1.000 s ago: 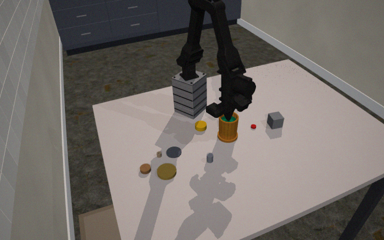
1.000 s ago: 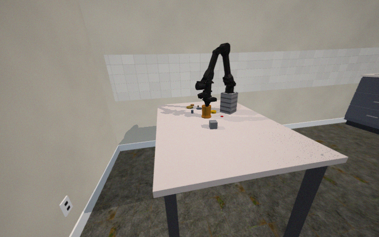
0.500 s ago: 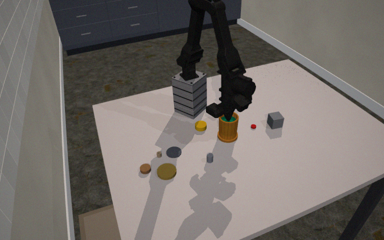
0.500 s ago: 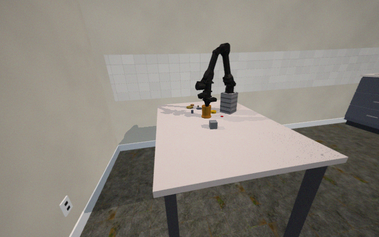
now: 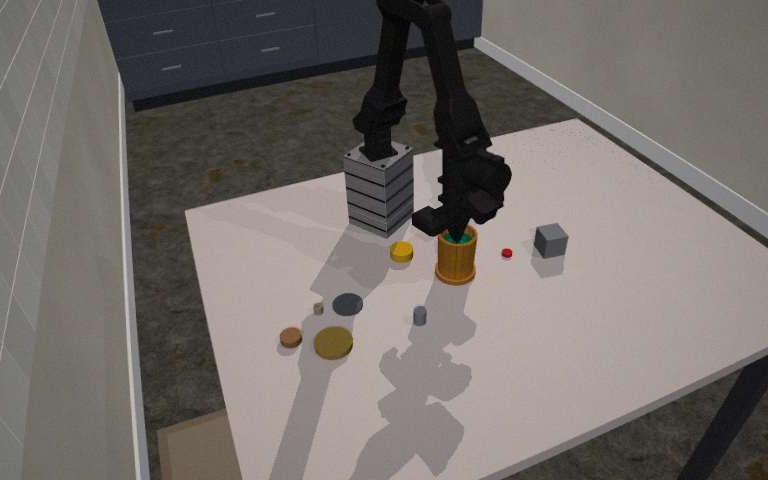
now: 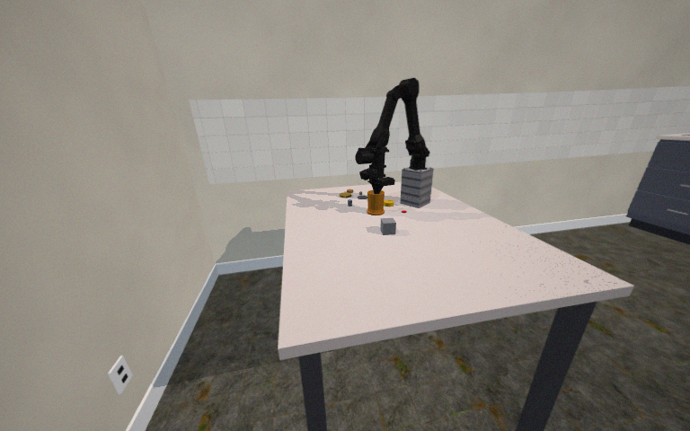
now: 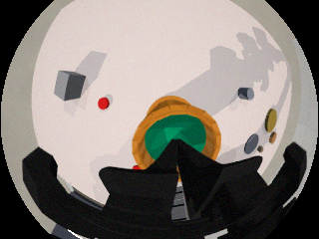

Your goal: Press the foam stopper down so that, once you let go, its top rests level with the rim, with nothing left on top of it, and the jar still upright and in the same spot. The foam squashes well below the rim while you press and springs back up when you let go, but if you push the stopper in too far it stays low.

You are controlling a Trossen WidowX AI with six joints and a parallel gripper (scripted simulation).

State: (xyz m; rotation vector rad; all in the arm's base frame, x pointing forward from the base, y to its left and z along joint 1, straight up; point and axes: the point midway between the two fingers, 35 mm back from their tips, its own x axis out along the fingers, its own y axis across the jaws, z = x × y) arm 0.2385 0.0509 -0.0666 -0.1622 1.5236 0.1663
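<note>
The pale table (image 5: pixel 555 309) (image 6: pixel 392 277) (image 7: pixel 150 35) carries everything here. On it the black arm (image 5: pixel 447 83) (image 6: pixel 386 119) rises from the grey block-shaped pedestal (image 5: pixel 364 196) (image 6: pixel 416 187), climbs to a high bend, then folds over and drops its forearm steeply toward the table. At its end the gripper (image 5: pixel 457 236) (image 6: pixel 376 190) (image 7: pixel 174 142) points downward, its fingers closed against each other with nothing gripped, the tips reaching inside the jar's mouth. The orange jar (image 5: pixel 456 261) (image 6: pixel 375 204) (image 7: pixel 214 141) stands upright on its flared foot. Inside it sits the green foam stopper (image 5: pixel 463 239) (image 7: pixel 164 131), its surface dented and lying below the rim around the fingertips, which appear to touch it.

The grey cube (image 5: pixel 550 240) (image 6: pixel 387 226) (image 7: pixel 70 86) rests well apart from the jar. Smaller are the olive disc (image 5: pixel 333 343) (image 6: pixel 345 195) (image 7: pixel 270 120), the dark disc (image 5: pixel 347 303) (image 6: pixel 362 197) (image 7: pixel 251 143) near it, and the yellow disc (image 5: pixel 401 252) (image 6: pixel 389 203) beside the jar. Smallest of these, the red disc (image 5: pixel 506 253) (image 6: pixel 403 212) (image 7: pixel 103 104) lies between jar and cube.
</note>
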